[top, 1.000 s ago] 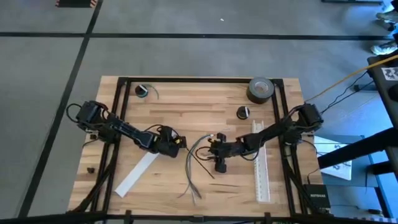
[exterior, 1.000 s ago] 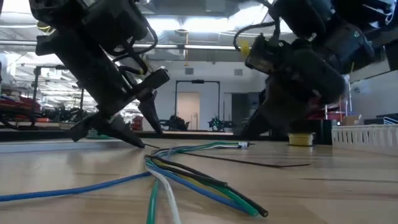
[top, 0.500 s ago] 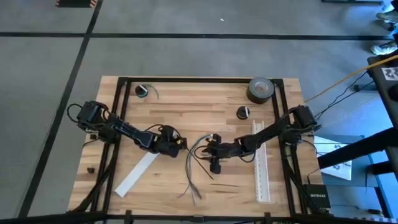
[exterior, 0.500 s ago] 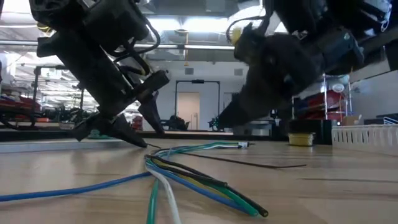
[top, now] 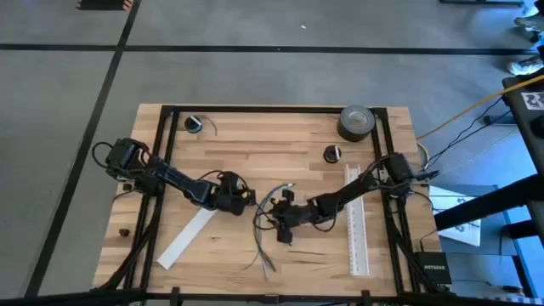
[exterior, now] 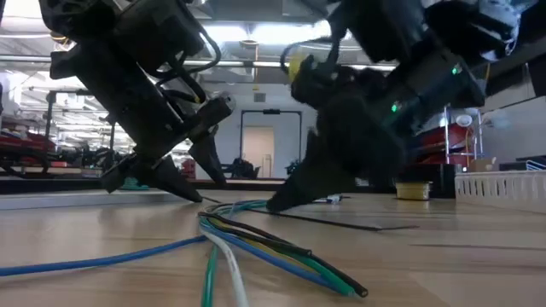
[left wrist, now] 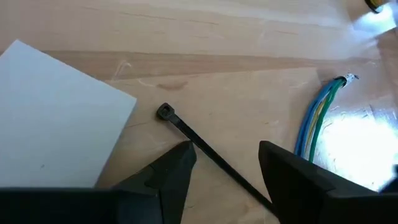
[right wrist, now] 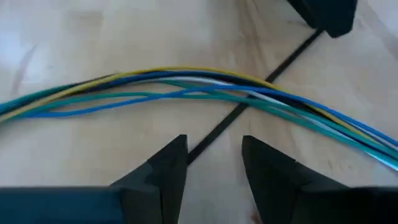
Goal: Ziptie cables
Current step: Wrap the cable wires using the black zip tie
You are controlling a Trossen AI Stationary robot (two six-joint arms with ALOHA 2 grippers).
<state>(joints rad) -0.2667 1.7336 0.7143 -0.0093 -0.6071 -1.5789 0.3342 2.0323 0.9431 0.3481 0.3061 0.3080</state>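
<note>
My right gripper [right wrist: 213, 163] is hovering low with fingers parted either side of the ziptie [right wrist: 239, 112], which is lying flat on the table [top: 280, 144] under the cables [right wrist: 186, 84], so closing should catch the strip alone. My left gripper [left wrist: 225, 163] is straddling the head end, also unclenched, holding nothing.

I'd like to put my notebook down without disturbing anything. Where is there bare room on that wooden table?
The widest bare patch runs along the far edge, between the small black ring and the tape roll. The near right stretch, between the cables and the white slotted strip, is also bare. The middle is crowded: left gripper, right gripper and ziptie.
</note>
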